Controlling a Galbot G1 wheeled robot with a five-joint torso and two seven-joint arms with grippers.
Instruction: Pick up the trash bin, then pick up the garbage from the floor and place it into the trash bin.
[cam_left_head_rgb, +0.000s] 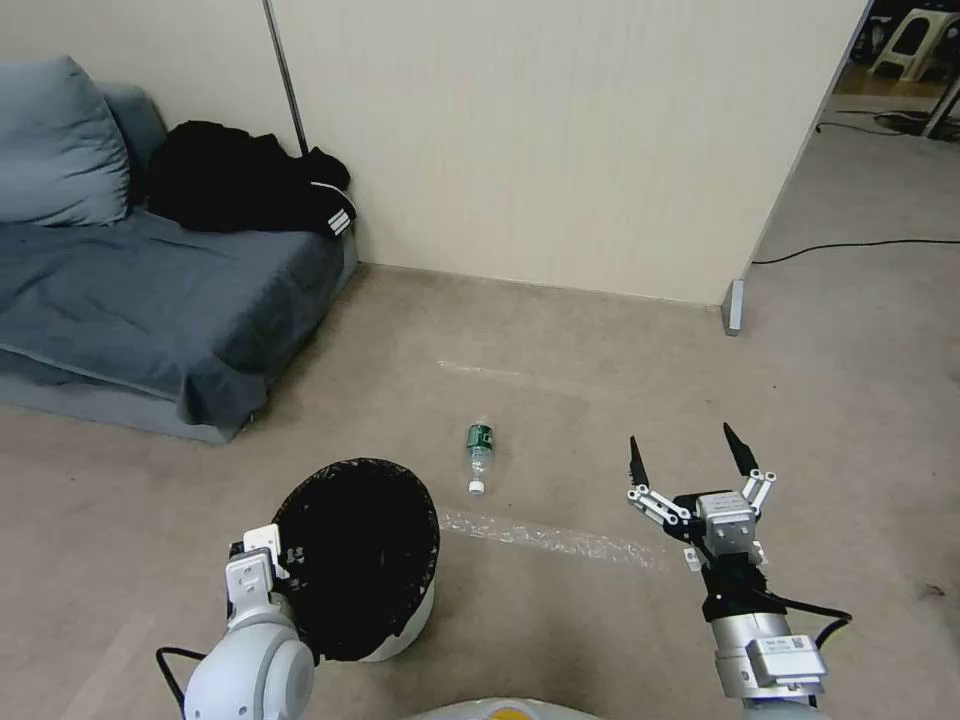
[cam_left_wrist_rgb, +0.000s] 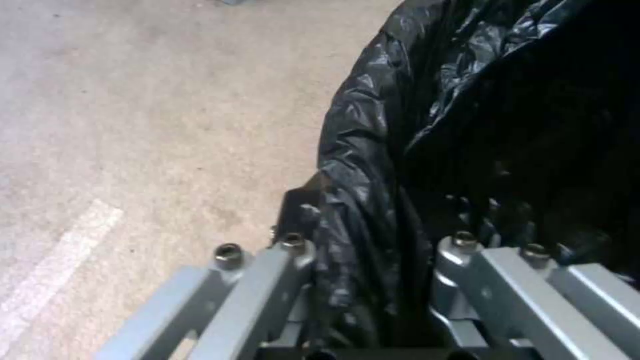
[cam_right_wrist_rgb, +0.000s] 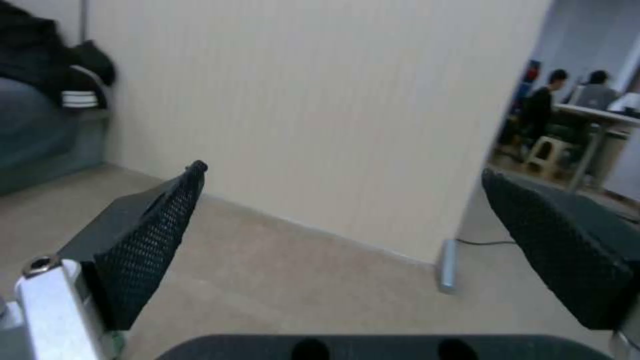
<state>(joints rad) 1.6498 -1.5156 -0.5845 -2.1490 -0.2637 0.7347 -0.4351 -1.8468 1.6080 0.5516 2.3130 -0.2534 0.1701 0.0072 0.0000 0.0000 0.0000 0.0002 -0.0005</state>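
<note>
The left gripper (cam_left_wrist_rgb: 373, 280) pinches the trash bin (cam_left_head_rgb: 405, 620) by its bagged rim; the right gripper (cam_left_head_rgb: 690, 455) hangs wide open near the light, slippery bottle (cam_left_head_rgb: 480, 455) on the floor, best gripped mid-body

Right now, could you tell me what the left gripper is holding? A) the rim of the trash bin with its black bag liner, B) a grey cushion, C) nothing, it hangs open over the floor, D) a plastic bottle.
A: the left gripper is closed on the bag-covered rim of the trash bin, while the bottle lies on the floor and the right gripper is open and empty.
</note>
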